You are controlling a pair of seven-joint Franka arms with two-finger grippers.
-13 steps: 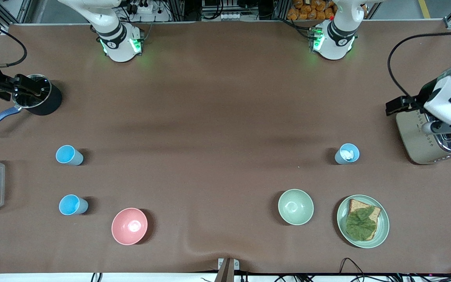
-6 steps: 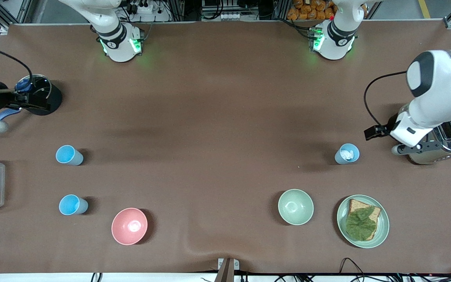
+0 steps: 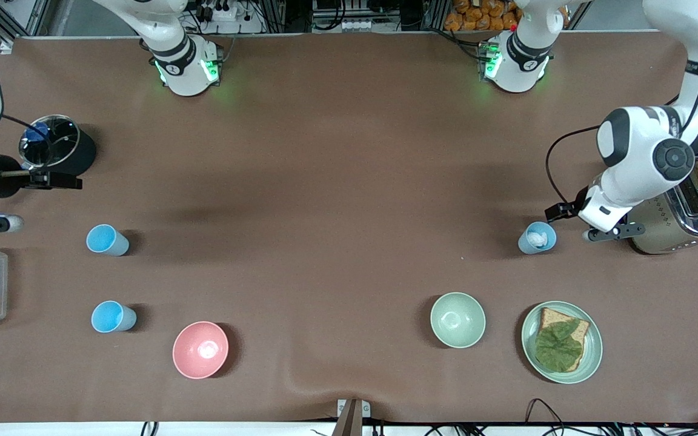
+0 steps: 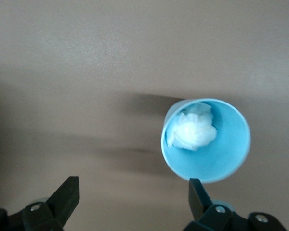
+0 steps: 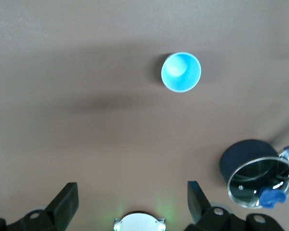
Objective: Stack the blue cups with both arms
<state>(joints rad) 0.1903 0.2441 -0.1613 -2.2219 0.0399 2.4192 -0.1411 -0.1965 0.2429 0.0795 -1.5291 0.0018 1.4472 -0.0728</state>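
Left tool (image 4: 130, 199): jaws wide, empty, over bench (image 3: 337, 181) beside pale cup (image 3: 537, 237), which stands upright, mouth up, white wad inside, at left arm's end. Right tool (image 5: 130, 199): jaws wide, empty, over bench by pot (image 3: 58, 146). Two bright cups (image 3: 106, 240) (image 3: 113, 317): upright at right arm's end, unstacked.

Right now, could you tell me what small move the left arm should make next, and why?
Probably shift the open left gripper over the paler grey-blue plastic cup and lower it; the cup sits off-centre between the fingers, ungrasped, with a white wad inside.
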